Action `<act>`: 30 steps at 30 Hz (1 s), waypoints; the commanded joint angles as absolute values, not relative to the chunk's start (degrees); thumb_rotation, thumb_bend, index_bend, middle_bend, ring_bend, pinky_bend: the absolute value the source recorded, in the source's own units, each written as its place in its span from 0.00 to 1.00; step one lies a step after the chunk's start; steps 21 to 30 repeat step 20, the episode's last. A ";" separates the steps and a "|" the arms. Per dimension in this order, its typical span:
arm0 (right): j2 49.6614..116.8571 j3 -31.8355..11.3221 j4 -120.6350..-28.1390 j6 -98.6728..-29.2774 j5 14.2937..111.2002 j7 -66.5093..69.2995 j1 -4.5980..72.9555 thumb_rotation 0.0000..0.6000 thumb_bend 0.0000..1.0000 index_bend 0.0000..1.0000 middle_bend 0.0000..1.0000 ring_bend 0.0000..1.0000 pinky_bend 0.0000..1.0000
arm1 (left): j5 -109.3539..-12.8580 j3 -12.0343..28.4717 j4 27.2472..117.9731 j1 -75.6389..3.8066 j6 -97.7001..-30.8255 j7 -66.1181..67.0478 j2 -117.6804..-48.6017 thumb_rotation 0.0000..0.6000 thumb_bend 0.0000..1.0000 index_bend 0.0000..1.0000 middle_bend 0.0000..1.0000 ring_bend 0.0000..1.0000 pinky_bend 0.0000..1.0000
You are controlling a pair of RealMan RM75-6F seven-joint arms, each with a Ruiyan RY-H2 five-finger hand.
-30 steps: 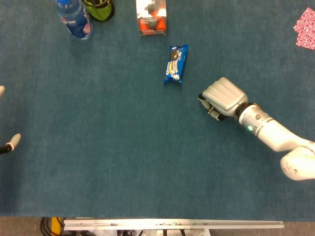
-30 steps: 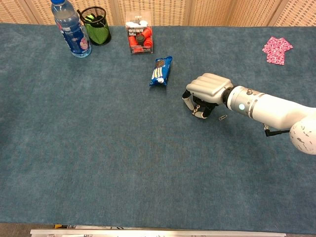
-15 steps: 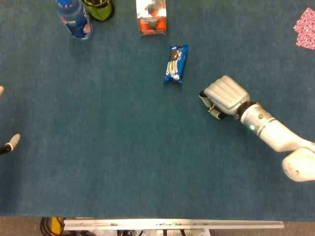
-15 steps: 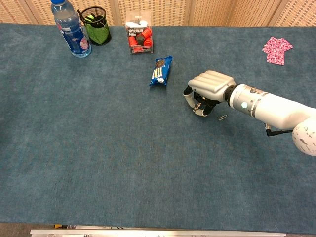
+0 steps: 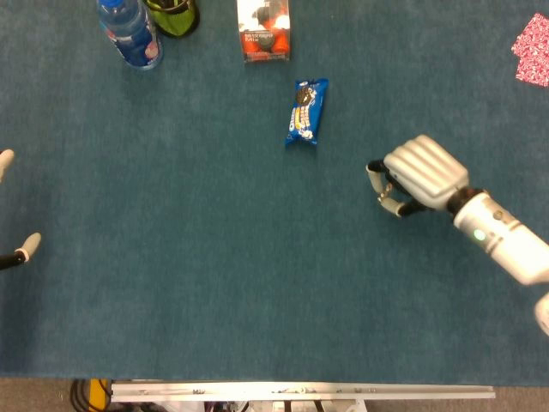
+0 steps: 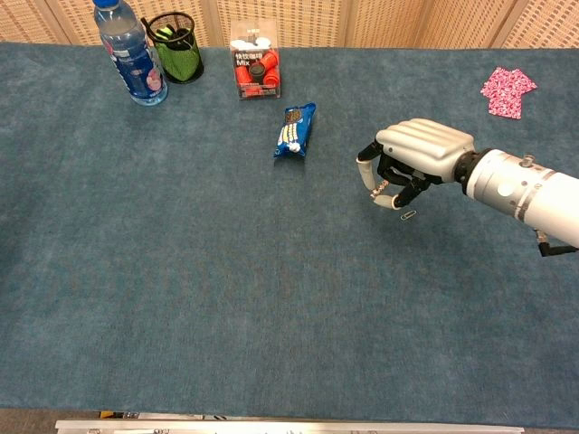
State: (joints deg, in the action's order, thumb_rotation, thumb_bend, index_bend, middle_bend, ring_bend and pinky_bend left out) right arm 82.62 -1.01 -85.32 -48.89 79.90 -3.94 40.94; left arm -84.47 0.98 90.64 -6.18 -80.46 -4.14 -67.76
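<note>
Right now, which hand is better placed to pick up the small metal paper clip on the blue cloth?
Right, probably. The right hand hovers with curled fingers just above the small metal paper clip. The left hand shows only fingertips at the far left edge of the blue cloth.

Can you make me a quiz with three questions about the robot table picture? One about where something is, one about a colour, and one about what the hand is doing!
1. Where does the water bottle stand?
A. far left corner
B. beside the right hand
C. near edge

2. What colour is the snack packet?
A. yellow
B. blue
C. pink

3. How are the right hand's fingers?
A. flat and spread
B. wrapped round the bottle
C. curled in, holding a small patterned object

Answers:
1 A: the water bottle is by the mesh cup.
2 B: the snack packet is blue.
3 C: the right hand curls above a paper clip.
</note>
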 commanded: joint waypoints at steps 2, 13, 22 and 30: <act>80.79 1.24 -87.36 -50.13 82.44 -1.60 39.23 1.00 0.32 0.70 0.92 0.90 1.00 | -84.74 0.93 91.13 -6.31 -80.47 -3.57 -67.71 1.00 0.20 0.03 0.10 0.05 0.01; 80.06 3.22 -87.03 -51.88 83.92 1.89 36.36 1.00 0.32 0.70 0.92 0.90 1.00 | -84.76 0.66 91.64 -6.21 -80.46 -2.95 -67.66 1.00 0.20 0.03 0.10 0.05 0.01; 80.52 3.18 -85.82 -51.69 83.87 3.22 35.67 1.00 0.32 0.70 0.92 0.90 1.00 | -84.63 0.63 91.63 -6.24 -80.34 -2.87 -67.74 1.00 0.20 0.03 0.10 0.05 0.01; 80.52 3.18 -85.82 -51.69 83.87 3.22 35.67 1.00 0.32 0.70 0.92 0.90 1.00 | -84.63 0.63 91.63 -6.24 -80.34 -2.87 -67.74 1.00 0.20 0.03 0.10 0.05 0.01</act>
